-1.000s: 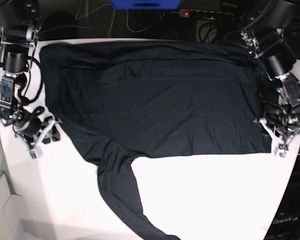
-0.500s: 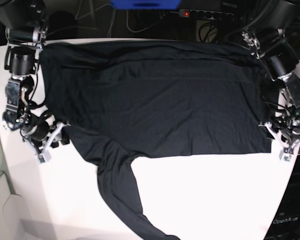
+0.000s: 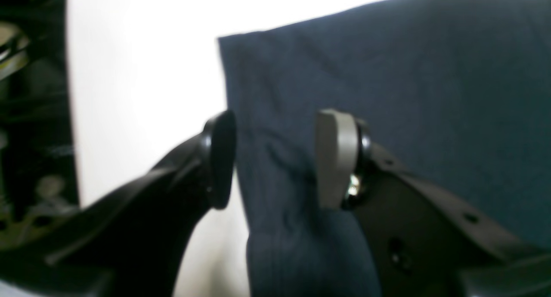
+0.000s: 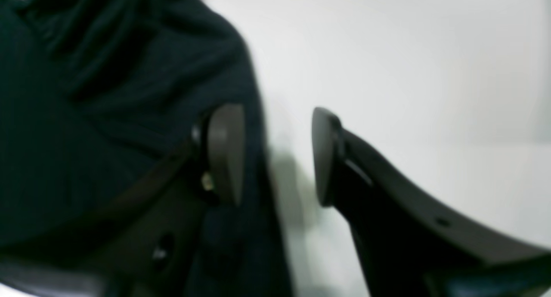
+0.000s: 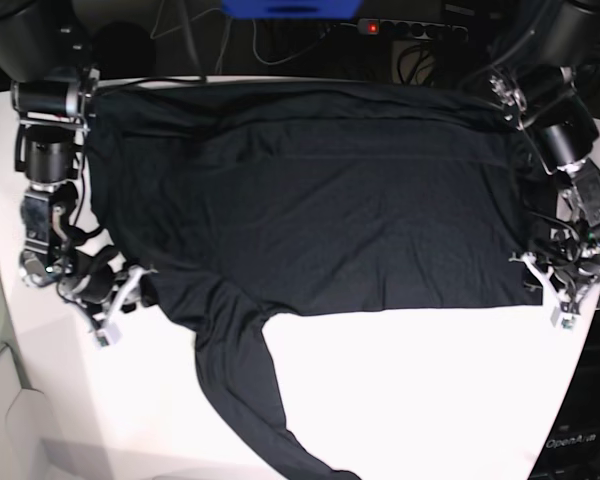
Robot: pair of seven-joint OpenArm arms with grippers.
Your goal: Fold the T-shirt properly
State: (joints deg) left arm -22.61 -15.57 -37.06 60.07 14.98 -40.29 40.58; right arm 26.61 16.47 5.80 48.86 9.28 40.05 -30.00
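Both arms are down at the shirt's lower corners. The T-shirt [image 5: 310, 200] lies spread flat across the white table [image 5: 410, 400], body filling the upper half, one long sleeve [image 5: 245, 400] trailing off toward six o'clock near the front edge.

In the base view, the left gripper [image 5: 548, 282] sits at three o'clock, right at the hem corner. The wrist view shows its jaws apart, straddling the cloth's side edge: a strip of fabric runs between the pads, the black pad [image 3: 220, 159] just off the edge over bare table, the grey pad [image 3: 333, 159] over the cloth. Nothing pinched yet.

The right gripper [image 5: 123, 295] is at eight o'clock by the shoulder corner. Jaws apart there too, but one pad [image 4: 226, 153] rides over the dark fabric while the other [image 4: 325, 155] hangs over empty table. The edge lies closer to the first pad, so very little cloth is in the gap.

Here's the danger: if the right jaws shut from this spot, I'd judge they catch only a sliver of thin knit, or none, and it slips out on the lift. One corner rising alone would drag the body crooked. The left could also grab just the top layer and leave the bottom one behind. And that loose sleeve may bunch under any fold.
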